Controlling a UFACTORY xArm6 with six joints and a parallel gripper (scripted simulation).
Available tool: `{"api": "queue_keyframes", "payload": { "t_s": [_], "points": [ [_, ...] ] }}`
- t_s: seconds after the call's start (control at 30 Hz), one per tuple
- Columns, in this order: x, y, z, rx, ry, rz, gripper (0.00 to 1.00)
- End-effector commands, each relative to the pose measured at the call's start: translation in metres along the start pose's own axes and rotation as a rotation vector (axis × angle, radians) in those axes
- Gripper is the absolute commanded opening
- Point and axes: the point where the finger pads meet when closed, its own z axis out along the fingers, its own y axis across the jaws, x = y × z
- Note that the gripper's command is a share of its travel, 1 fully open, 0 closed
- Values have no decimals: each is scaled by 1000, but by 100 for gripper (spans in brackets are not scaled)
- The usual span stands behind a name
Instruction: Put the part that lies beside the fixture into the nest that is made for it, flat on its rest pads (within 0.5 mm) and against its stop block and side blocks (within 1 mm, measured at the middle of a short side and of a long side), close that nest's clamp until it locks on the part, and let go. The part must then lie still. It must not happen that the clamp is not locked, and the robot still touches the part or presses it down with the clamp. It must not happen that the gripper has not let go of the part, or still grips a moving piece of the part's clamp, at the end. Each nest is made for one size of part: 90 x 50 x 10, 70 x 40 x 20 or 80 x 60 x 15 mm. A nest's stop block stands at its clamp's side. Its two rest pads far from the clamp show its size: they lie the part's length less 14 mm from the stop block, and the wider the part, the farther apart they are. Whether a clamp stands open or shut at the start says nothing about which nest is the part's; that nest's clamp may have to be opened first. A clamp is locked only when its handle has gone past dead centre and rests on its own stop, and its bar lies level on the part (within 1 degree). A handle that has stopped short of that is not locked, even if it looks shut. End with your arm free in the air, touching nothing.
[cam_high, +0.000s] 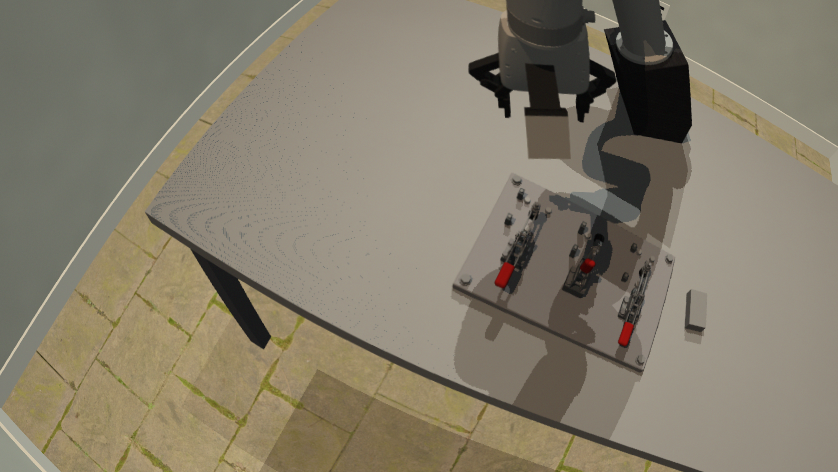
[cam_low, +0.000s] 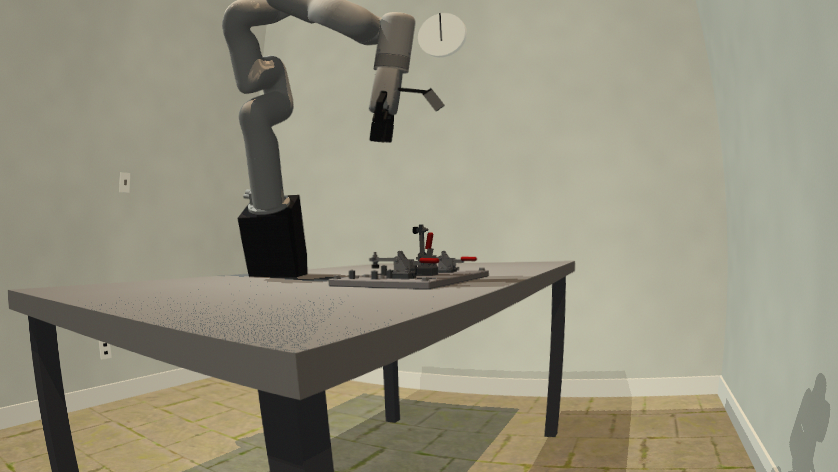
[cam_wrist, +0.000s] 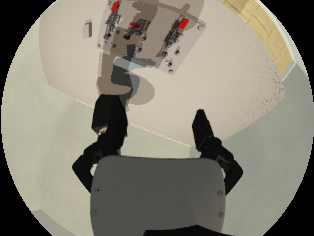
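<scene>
The part (cam_high: 696, 309) (cam_wrist: 87, 28) is a small grey block lying flat on the table, just right of the fixture plate (cam_high: 548, 293) (cam_low: 375, 283) (cam_wrist: 155, 28). The plate carries three toggle clamps with red handles. The left clamp's handle (cam_high: 504, 274) and the right clamp's handle (cam_high: 626, 334) lie flat. The middle clamp's handle (cam_high: 587, 266) (cam_low: 429, 240) stands upright with its bar raised. My gripper (cam_high: 543, 111) (cam_low: 381, 131) (cam_wrist: 157, 130) is open and empty. It hangs high above the table behind the fixture, pointing down. The exterior view does not show the part.
The black robot pedestal (cam_high: 650, 87) (cam_low: 272, 240) stands on the table (cam_high: 351, 175) (cam_low: 234, 310) behind the fixture. The fixture sits near the table's front edge. A small camera plate sticks out from my wrist.
</scene>
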Motion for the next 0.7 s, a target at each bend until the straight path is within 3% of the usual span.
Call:
{"api": "queue_keyframes", "payload": {
  "t_s": [0.0, 0.03, 0.17, 0.23, 0.3, 0.37, 0.4, 0.43, 0.53, 0.6, 0.67],
  "points": [
    [3, -14, -8, 63, 28, 68, 100],
    [7, -28, -17, 129, 48, 131, 100],
    [11, -42, -26, 194, 66, 190, 100],
    [15, -56, -36, 259, 81, 246, 100],
    [17, -63, -35, 270, 81, 289, 100],
    [20, -63, -7, 175, 62, 338, 100],
    [20, -63, -7, 175, 62, 338, 100],
    [21, -63, 5, 132, 59, 357, 100],
    [21, -63, 5, 132, 59, 357, 100],
    [24, -67, 27, 57, 63, 384, 100],
    [26, -69, 36, 24, 69, 392, 100]
  ]
}}
